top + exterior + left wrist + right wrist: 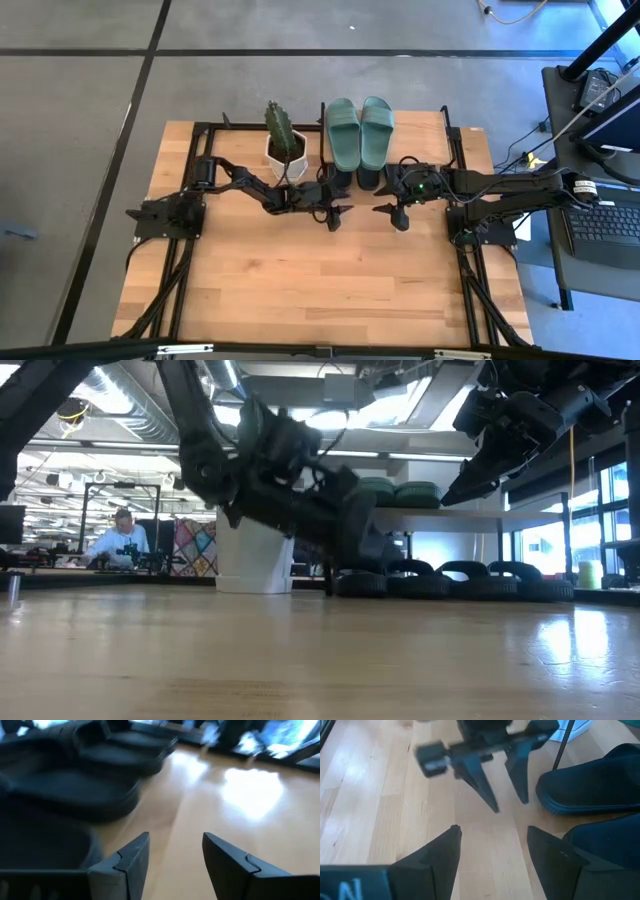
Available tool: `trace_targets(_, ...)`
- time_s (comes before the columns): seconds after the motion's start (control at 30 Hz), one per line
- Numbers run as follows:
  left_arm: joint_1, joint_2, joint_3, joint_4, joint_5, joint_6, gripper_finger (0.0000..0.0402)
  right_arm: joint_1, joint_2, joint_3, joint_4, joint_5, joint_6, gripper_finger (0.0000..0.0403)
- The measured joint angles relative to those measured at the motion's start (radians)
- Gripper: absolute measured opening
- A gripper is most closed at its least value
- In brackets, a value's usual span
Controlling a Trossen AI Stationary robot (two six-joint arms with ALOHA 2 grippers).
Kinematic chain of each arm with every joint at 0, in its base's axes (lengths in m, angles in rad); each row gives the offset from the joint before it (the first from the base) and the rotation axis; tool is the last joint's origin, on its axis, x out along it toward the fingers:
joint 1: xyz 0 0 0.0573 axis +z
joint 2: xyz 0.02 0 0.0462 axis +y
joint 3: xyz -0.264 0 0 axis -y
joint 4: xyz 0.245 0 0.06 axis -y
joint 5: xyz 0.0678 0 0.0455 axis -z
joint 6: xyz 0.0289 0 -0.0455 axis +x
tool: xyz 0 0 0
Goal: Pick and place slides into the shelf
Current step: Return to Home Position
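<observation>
The pale planks of the counter (300,290) ran from its front edge up to the two claws, which hung just in front of the shelf (460,515), on its open side. The two claws pointed toward each other, near but not touching, with a strip of wood between their tips.

The left claw (176,835) sat before the shelf's left half. Its jaws stood wide apart and nothing was caught between them. Only wood showed in the gap. In the low view it hung close to the counter, and it hid the shelf's left end.

The right claw (494,827) sat before the shelf's right half. It was opened a little wider and gripped nothing. In the low view it hung higher, at about the level of the shelf's top board.

Neither claw touched a slide. The black slides (470,578) lay just behind them in a row on the lower tier, under the top board. From above, only their heel ends poked out past the shelf's front edge. Each wrist view caught the nearest of them close beside its claw, clear of the jaws.

The sage-green pair (345,130) lay side by side on the top board, well behind both claws.

A potted cactus (280,125) in a white pot stood just beside the shelf's left end. Far beyond the shelf, a person (122,540) sat in the room behind the counter.
</observation>
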Motion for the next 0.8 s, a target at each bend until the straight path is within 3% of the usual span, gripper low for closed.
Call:
trace_targets(0.17, -0.010, -0.130, 0.000, -0.113, 0.125, 0.023, 0.0174, 0.000, 0.000, 0.000, 0.000, -0.002, 0.003, 0.0227)
trace_targets(0.27, -0.017, -0.262, 0.000, -0.302, 0.202, 0.094, 0.0174, 0.000, 0.000, 0.000, 0.010, -0.003, 0.003, 0.0227)
trace_targets(0.37, -0.029, -0.415, 0.000, -0.470, 0.166, 0.172, 0.0174, 0.000, -0.002, 0.000, 0.048, -0.008, 0.003, 0.0227)
trace_targets(0.53, -0.039, -0.641, -0.032, -0.582, 0.103, 0.253, 0.0174, 0.001, -0.043, 0.000, 0.083, -0.032, -0.070, 0.0227)
trace_targets(0.8, -0.082, -0.985, -0.344, -0.512, 0.065, 0.226, 0.0174, 0.037, -0.254, -0.046, 0.086, 0.026, -0.128, 0.0227)
